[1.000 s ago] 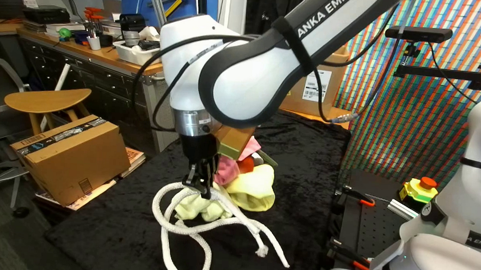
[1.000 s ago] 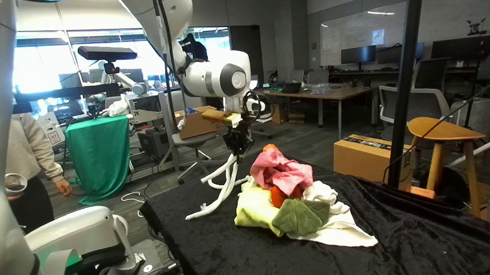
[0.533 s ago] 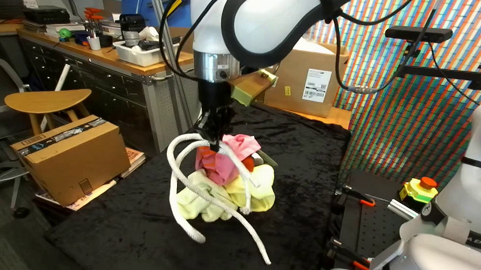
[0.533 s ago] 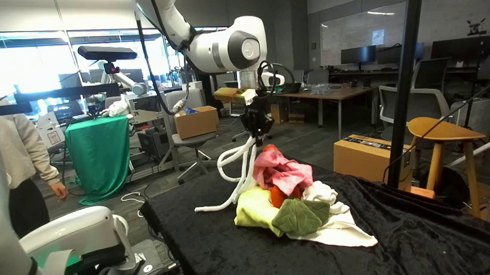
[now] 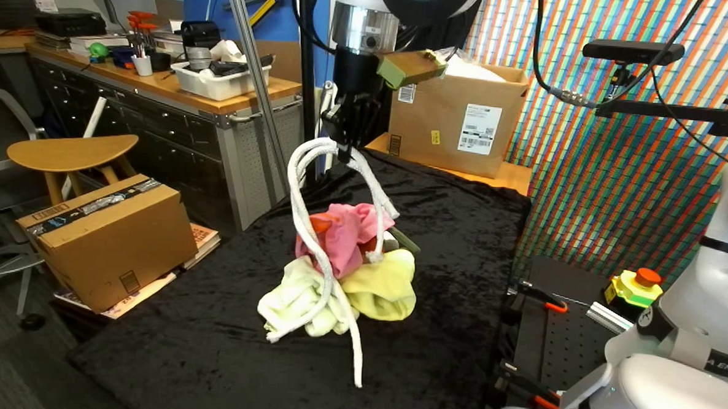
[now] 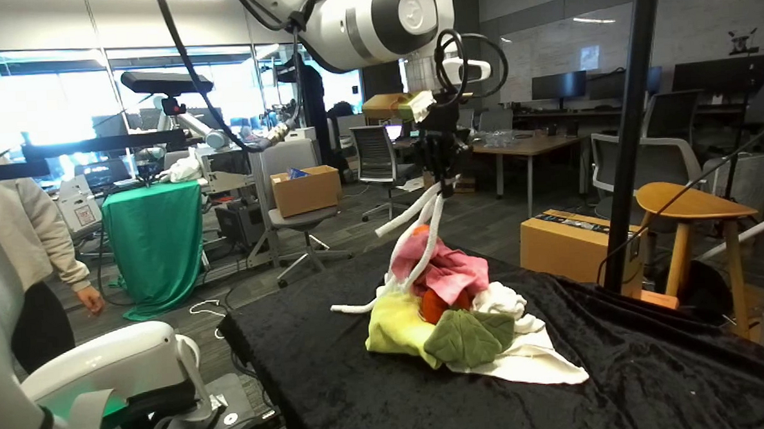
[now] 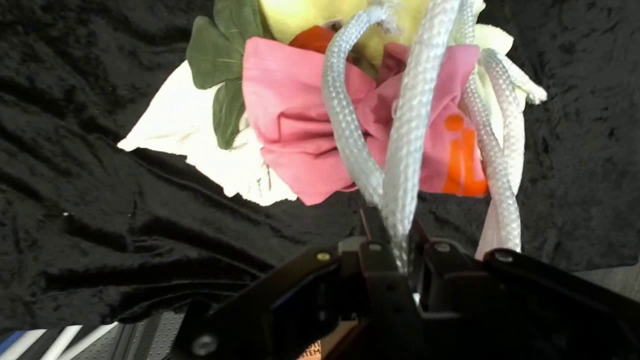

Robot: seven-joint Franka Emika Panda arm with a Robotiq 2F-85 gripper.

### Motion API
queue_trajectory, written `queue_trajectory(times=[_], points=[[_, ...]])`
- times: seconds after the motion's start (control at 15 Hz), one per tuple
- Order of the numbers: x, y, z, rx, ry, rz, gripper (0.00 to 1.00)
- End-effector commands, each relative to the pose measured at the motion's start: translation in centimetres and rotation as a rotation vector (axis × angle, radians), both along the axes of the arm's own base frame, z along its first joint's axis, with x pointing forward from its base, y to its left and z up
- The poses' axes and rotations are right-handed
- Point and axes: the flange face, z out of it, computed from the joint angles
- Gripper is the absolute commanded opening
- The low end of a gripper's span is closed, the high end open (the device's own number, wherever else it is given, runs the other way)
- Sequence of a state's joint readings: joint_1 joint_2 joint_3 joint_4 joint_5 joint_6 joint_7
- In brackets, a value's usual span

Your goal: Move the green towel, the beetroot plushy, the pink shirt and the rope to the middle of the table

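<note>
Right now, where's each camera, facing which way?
Exterior view: raised beside the table, facing down across it toward a labelled cardboard box; arm, base, gripper show.
Exterior view: beside the table, facing a wooden desk; arm, gripper show.
Wrist view: wrist-mounted, facing down at rope and pink shirt; gripper shows.
Both exterior views share rope, wooden stool.

I count 1 rope (image 7: 410, 125), 1 pink shirt (image 7: 305, 110).

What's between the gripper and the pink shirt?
The rope: pinched in the gripper, its strands pass in front of the pink shirt in the wrist view; whether they touch it, can't tell.
</note>
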State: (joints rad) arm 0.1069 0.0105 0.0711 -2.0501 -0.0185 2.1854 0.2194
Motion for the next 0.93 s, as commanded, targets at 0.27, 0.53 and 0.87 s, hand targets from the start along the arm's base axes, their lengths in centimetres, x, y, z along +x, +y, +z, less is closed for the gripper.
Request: queue_trajectory(times=[0.27,0.53,0.87], points=[[-0.4,-2.6,1.1,-0.013,-0.025,-0.04,0.07],[-0.8,-1.8,-1.0,-0.03,0.011,-0.022,0.08],[-0.9,-1.7,-2.5,-0.031,0.04,-0.022,0.37]])
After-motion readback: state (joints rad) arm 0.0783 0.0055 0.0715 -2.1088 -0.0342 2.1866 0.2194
